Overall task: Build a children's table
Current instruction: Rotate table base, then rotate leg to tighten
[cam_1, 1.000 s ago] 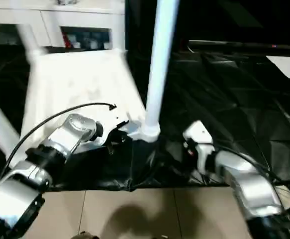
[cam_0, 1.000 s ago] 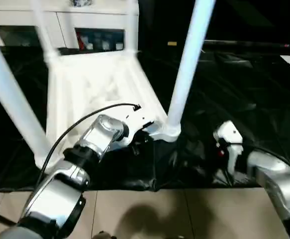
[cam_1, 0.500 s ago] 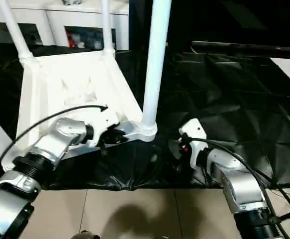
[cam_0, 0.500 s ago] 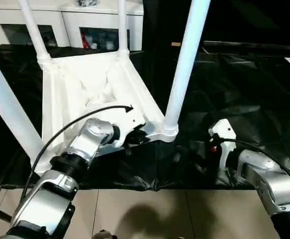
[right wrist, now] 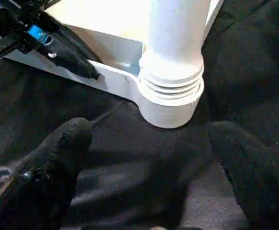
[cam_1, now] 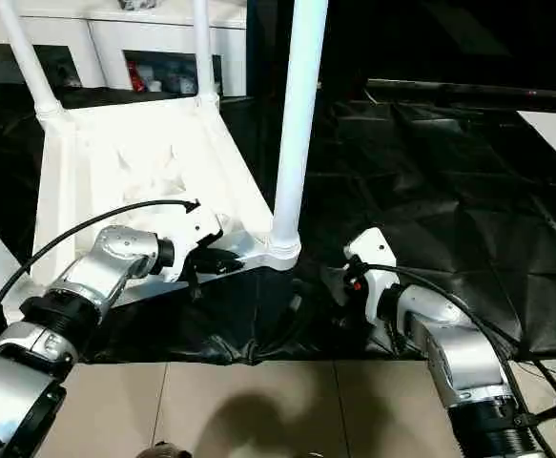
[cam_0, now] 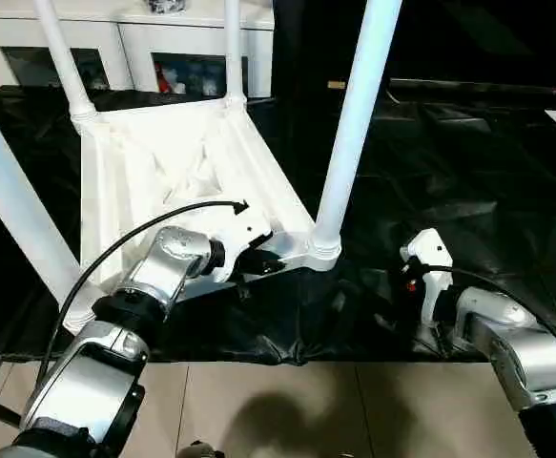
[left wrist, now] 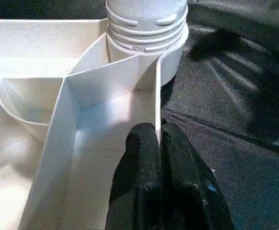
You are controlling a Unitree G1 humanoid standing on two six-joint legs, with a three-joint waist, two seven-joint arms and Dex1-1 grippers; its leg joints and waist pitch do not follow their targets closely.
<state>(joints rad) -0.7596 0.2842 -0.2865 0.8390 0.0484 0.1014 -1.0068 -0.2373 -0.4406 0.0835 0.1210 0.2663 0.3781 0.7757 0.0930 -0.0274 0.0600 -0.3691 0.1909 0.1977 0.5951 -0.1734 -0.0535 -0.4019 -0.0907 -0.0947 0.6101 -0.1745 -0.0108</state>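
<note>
No readable text, label, brand or number on anything here

White ribbed table (cam_0: 192,162) on black crinkled sheet (cam_0: 468,162); black end effector fingers (left wrist: 144,158).

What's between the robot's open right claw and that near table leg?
Only bare black sheet lies between the right gripper and the leg, in the right wrist view.

White plastic table (cam_0: 177,176) lay upside down on black sheet (cam_0: 468,162), ribbed underside up. Four round legs (cam_0: 354,114) stood in corner sockets.
</note>
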